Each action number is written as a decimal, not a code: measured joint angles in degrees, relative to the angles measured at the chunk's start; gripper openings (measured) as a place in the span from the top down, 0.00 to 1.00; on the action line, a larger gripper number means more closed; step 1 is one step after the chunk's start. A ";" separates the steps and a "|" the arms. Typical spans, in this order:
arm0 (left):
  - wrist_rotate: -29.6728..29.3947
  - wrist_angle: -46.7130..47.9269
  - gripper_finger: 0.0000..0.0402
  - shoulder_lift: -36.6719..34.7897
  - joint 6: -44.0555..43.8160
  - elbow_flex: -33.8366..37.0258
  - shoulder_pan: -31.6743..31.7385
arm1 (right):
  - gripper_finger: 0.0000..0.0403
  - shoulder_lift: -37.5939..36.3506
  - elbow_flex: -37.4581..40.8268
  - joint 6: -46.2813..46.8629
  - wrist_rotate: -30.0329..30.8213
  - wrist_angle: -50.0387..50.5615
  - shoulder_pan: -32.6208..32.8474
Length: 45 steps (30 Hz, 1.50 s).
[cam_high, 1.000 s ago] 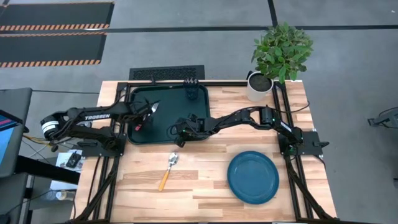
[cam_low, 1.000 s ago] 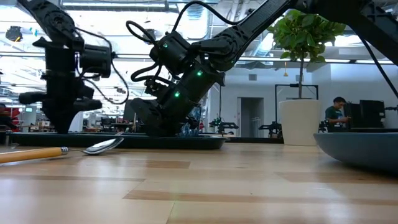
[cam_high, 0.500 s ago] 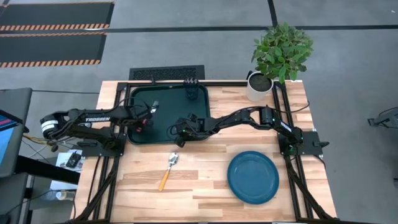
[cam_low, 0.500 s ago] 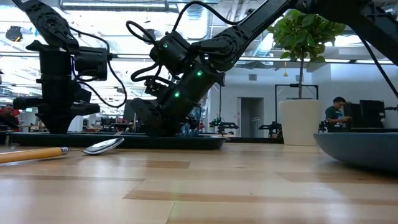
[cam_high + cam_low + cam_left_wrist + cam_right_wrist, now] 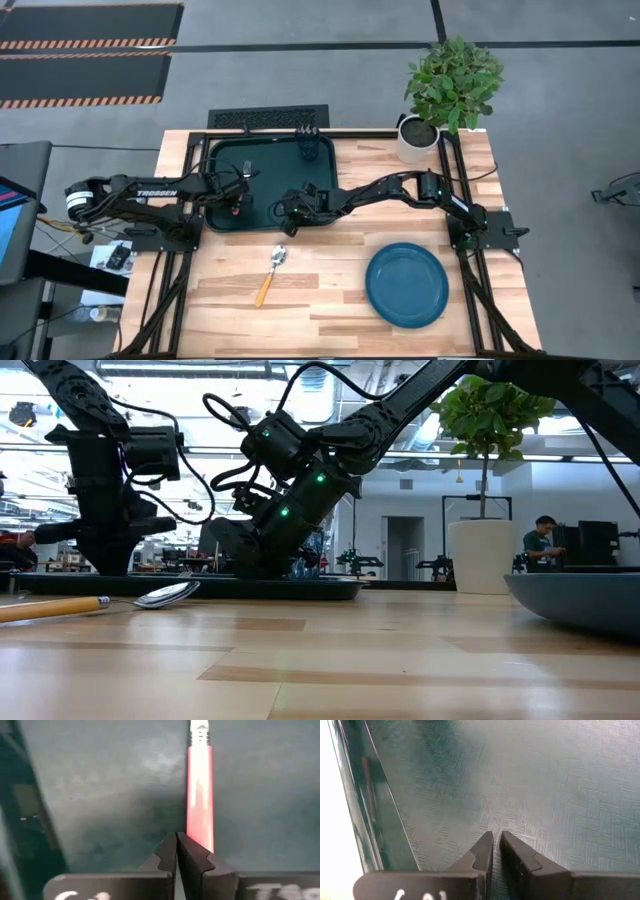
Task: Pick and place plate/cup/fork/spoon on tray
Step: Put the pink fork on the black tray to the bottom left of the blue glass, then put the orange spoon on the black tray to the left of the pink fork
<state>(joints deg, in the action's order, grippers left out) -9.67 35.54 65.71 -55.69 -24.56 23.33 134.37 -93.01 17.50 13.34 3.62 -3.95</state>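
The dark green tray (image 5: 262,165) lies at the table's far left. My left gripper (image 5: 236,192) is low over the tray's left half, shut and empty against the red-handled fork (image 5: 200,790). My right gripper (image 5: 284,208) is shut and empty, low over the tray floor (image 5: 545,780) near the tray's near rim. The small dark cup (image 5: 308,152) stands in the tray's far right corner. The orange-handled spoon (image 5: 270,274) lies on the table in front of the tray. The teal plate (image 5: 406,285) lies on the table at the near right. My left gripper touches the side of the fork's red handle (image 5: 201,845). One finger (image 5: 195,862) hides the place of contact. The fingers point down at the tray and stand beside the handle. The handle runs out past the fingertips, on the tray floor (image 5: 100,785).
A white pot with a green plant (image 5: 413,140) stands at the table's far right corner. The spoon's bowl (image 5: 165,595) lies just in front of the tray's near rim. Bare wood shows between the spoon and the plate (image 5: 580,600).
My left gripper has pushed the fork's handle across the tray floor and gone a little toward the table's near edge. The fork, lying aslant on the tray before, now lies straighter.
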 joint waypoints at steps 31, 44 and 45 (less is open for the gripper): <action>4.23 6.98 1.00 -14.86 8.13 -7.41 -3.02 | 0.84 -8.14 0.17 -4.17 -10.71 6.42 0.34; 6.37 -25.26 0.78 -9.66 19.93 -4.20 -22.11 | 0.67 -29.26 3.42 -8.61 -19.67 43.11 8.69; 5.90 -26.55 0.74 -7.86 20.43 -4.20 -23.17 | 0.66 -30.80 4.45 -7.32 -19.61 44.04 9.87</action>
<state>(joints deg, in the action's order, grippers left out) -3.77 9.00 57.86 -35.26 -28.75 0.16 103.57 -88.57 10.18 -6.26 47.65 5.92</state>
